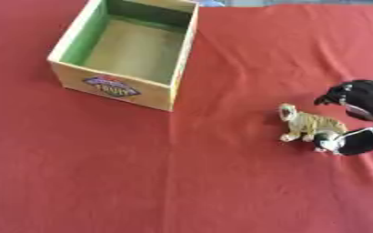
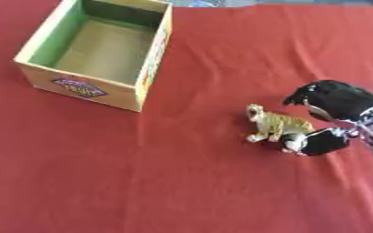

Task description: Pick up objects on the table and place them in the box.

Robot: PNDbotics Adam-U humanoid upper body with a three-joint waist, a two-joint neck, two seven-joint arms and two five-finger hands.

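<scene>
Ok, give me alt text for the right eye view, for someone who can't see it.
A black robot hand reaches in from the right, its thumb and fingers either side of a striped toy tiger on a red tablecloth. An open cardboard box, with nothing visible inside, sits at upper left.

Head stereo pair, looking down, sharing box (image 1: 126,50) and red table (image 1: 142,173) (right eye offset)
</scene>
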